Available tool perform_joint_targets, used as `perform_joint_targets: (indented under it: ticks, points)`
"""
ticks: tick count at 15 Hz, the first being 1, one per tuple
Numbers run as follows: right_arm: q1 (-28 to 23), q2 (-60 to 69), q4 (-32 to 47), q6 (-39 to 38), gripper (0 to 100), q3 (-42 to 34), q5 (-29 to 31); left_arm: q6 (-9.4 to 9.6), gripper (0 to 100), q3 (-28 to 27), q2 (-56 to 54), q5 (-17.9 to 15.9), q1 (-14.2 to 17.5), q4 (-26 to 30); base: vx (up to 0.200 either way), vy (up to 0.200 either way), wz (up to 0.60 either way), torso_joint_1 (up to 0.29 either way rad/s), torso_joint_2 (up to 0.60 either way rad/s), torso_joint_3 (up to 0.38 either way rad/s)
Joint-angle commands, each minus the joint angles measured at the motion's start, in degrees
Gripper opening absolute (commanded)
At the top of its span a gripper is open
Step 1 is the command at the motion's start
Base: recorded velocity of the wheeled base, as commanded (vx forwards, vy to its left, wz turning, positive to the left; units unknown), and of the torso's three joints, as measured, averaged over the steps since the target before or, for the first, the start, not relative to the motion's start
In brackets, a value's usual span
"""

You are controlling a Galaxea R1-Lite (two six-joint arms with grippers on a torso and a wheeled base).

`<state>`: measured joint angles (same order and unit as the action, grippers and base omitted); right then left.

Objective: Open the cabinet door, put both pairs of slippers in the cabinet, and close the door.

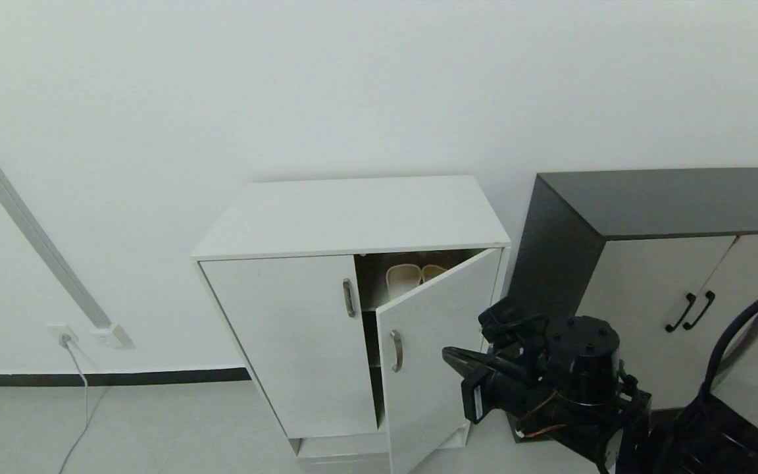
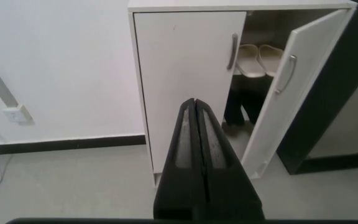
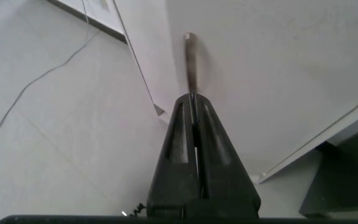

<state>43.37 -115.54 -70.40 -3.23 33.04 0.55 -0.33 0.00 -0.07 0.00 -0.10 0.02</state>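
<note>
The white cabinet (image 1: 353,217) stands against the wall with its left door (image 1: 293,336) closed and its right door (image 1: 438,322) swung partly open. A beige pair of slippers (image 1: 412,276) (image 2: 260,59) lies on the upper shelf. Something dark, apparently another pair (image 2: 240,107), sits on the shelf below. My right gripper (image 1: 450,355) (image 3: 192,98) is shut and empty, its tip close to the outer face of the open door, just beside the door's handle (image 1: 397,351) (image 3: 190,59). My left gripper (image 2: 194,102) is shut and empty, held back from the cabinet's front.
A dark-topped sideboard (image 1: 668,197) with black handles stands right of the cabinet, close to the open door's swing. A wall socket with a cable (image 1: 63,336) and a slanted cable duct (image 1: 24,224) are at the left. Bare floor (image 1: 155,428) lies left of the cabinet.
</note>
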Motion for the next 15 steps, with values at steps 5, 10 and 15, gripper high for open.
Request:
perform_joint_targets:
  ticks: [5, 10, 15]
  points:
    - [-1.1, -6.8, 0.09, -0.2, 0, 5.28, -0.2, -0.02, 0, 0.0, 0.07, 0.0, 0.01, -0.02, 0.0, 0.0, 0.0, 0.0, 0.0, 0.0]
    - [-3.38, -12.6, 0.79, -0.2, 0, 13.37, -0.2, -0.02, 0, 0.0, 0.07, 0.0, 0.01, -0.02, 0.0, 0.0, 0.0, 0.0, 0.0, 0.0]
    - [-5.23, -14.89, 2.29, -0.2, 0, 18.03, -0.2, -0.02, 0, 0.0, 0.07, 0.0, 0.01, -0.02, 0.0, 0.0, 0.0, 0.0, 0.0, 0.0]
